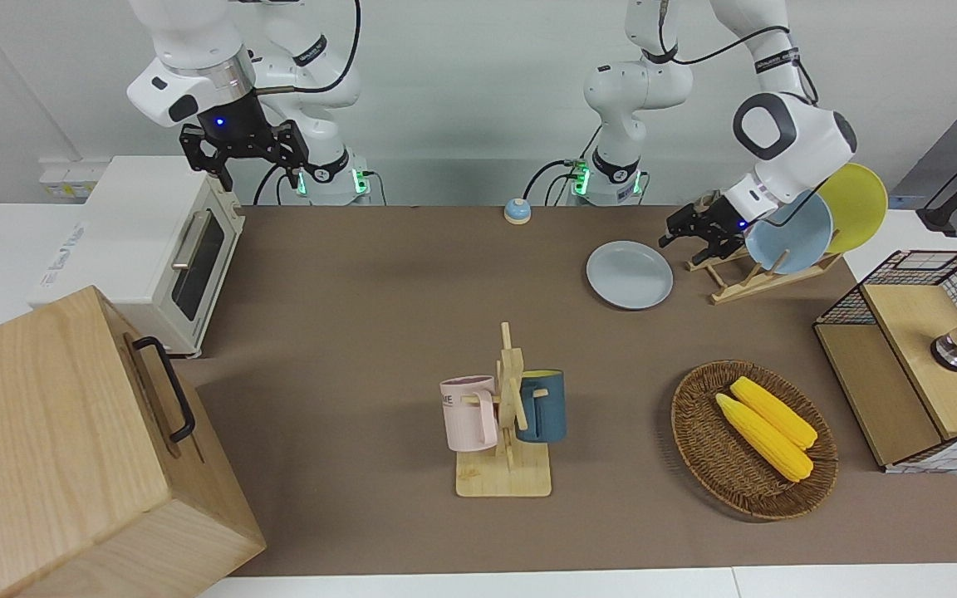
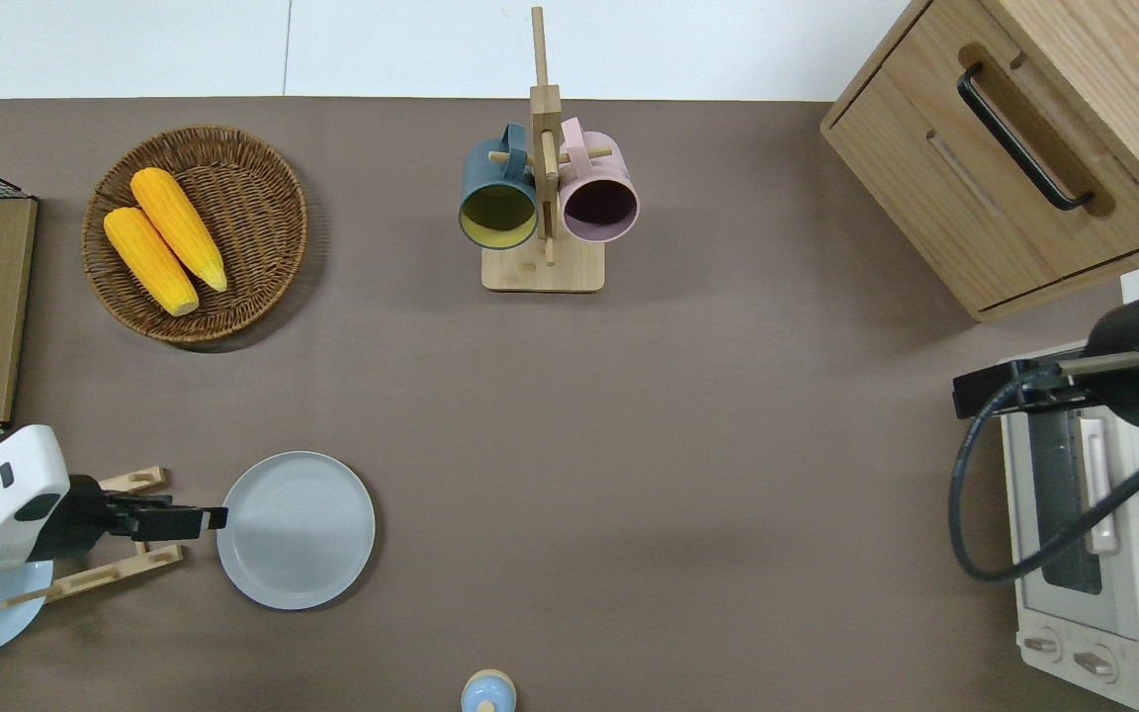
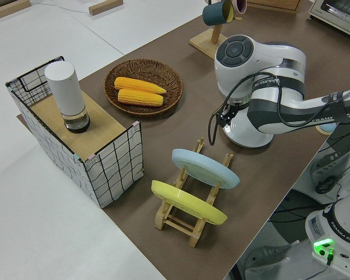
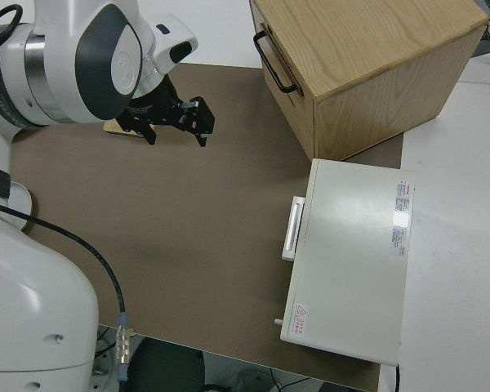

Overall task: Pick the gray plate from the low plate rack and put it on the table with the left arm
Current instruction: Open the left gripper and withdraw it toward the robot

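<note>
The gray plate (image 1: 630,275) lies flat on the brown table (image 1: 362,316), beside the low plate rack (image 1: 736,281); it also shows in the overhead view (image 2: 296,529). My left gripper (image 1: 685,240) is open and empty, and in the overhead view (image 2: 206,517) its fingertips are at the plate's rim, over the rack's end (image 2: 125,484). The rack (image 3: 186,224) holds a light blue plate (image 1: 790,232) and a yellow plate (image 1: 856,203). My right gripper (image 1: 244,162) is parked and open.
A mug stand (image 1: 505,465) with a pink and a blue mug stands mid-table. A wicker basket (image 1: 707,465) holds two corn cobs. A toaster oven (image 1: 146,249) and a wooden cabinet (image 1: 71,448) are at the right arm's end. A wire-sided box (image 1: 919,374) is at the left arm's end.
</note>
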{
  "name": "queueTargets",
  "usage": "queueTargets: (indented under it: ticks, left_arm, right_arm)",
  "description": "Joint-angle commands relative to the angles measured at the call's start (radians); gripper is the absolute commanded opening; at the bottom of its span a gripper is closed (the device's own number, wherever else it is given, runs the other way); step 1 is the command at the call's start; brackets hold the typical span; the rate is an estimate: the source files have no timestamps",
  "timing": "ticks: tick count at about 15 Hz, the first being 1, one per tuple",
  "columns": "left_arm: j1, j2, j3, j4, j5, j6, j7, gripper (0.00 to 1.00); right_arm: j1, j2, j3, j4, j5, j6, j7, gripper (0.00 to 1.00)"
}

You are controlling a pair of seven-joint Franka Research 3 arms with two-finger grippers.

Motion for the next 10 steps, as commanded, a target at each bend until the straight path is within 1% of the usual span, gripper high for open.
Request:
queueTargets:
  ticks: [1,5,7,8,10]
  left_arm:
    - [-0.002,-0.029,0.001,0.126,0.112,-0.115,-0.127,0.99]
    - [-0.002,-0.033,0.001,0.305,0.222,-0.259,-0.197,0.99]
    - [-0.011,-0.033,-0.002,0.390,0.287,-0.311,-0.242,1.00]
    - [-0.011,-0.033,-0.008,0.427,0.307,-0.339,-0.260,1.00]
    - [-0.011,-0.032,-0.026,0.488,0.310,-0.391,-0.302,1.00]
  right_arm:
    - [-0.007,-0.002,0.005,0.006,0.007,-0.014,0.000,0.990]
    - [-0.007,-0.002,0.005,0.006,0.007,-0.014,0.000,0.990]
    - [-0.007,-0.002,0.007,0.006,0.007,-0.014,0.000,0.990]
    - [-0.007,-0.002,0.007,0.006,0.007,-0.013,0.000,0.990]
    - [-0.007,-0.002,0.007,0.006,0.007,-0.014,-0.001,0.990]
